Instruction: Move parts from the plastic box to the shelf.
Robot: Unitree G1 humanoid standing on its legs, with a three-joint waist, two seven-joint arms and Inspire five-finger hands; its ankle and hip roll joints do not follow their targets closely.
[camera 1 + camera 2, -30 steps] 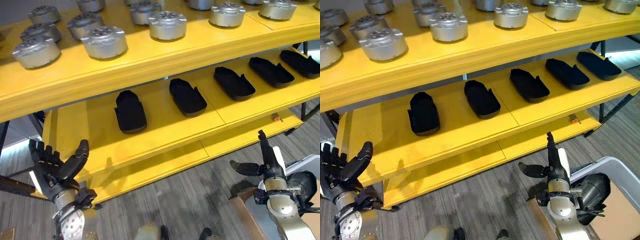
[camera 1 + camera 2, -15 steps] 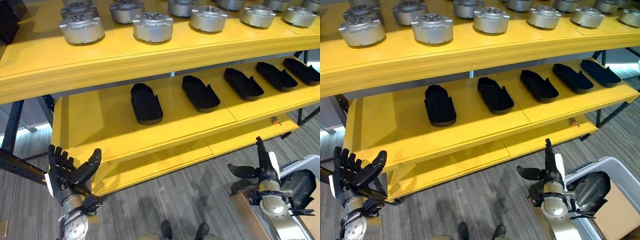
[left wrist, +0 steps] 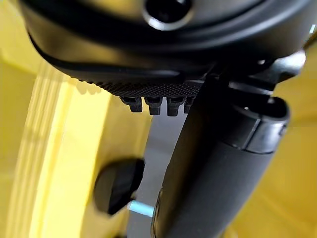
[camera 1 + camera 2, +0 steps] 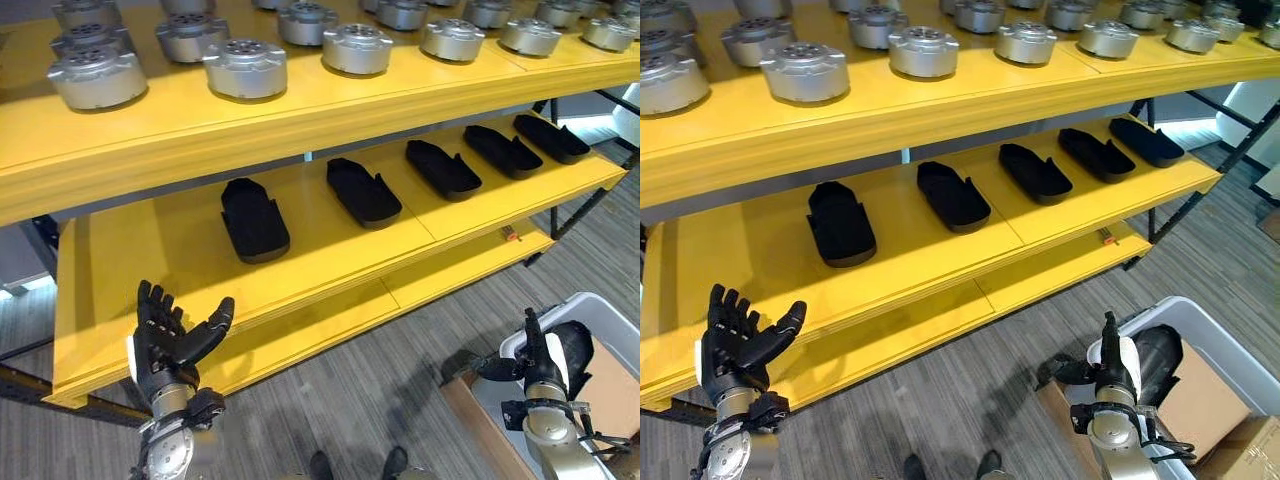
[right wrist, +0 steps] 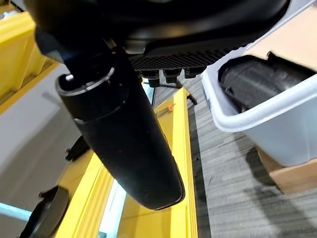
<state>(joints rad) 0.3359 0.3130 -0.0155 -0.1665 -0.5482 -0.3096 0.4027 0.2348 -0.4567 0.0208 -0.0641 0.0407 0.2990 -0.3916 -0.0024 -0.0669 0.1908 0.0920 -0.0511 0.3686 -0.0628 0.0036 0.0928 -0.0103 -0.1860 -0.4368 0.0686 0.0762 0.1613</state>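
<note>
Yellow shelf (image 4: 330, 250): three boards in sight, silver round parts (image 4: 245, 68) lined along the top one, black shoe-shaped parts (image 4: 254, 218) spaced along the middle one, five of them laid flat and apart.
Plastic box (image 4: 1230, 355): pale tub down at the lower right on the floor, sitting on brown cardboard (image 4: 1195, 385); much more of it shows now than a second ago.
Part in the box (image 4: 1160, 360): one dark rounded piece inside, against the far wall, untouched.
View: it has swung and pulled back in the last second, so the shelf looks shifted; that is the camera, the parts on the boards lie as they did.
Left hand (image 4: 170, 340): raised in front of the middle shelf edge, fingers spread and straight, thumb out, nothing in it.
Right hand (image 4: 1110, 365): fingers pointing up, thumb out to the side, relaxed and empty, now just beside the box rim, as it was before.
Reading: looks like the turn toward the box for the next pick-up; the right hand is the one placed to reach in.
Watch for: the box wall stands between hand and part, so the reach must come over the rim.
</note>
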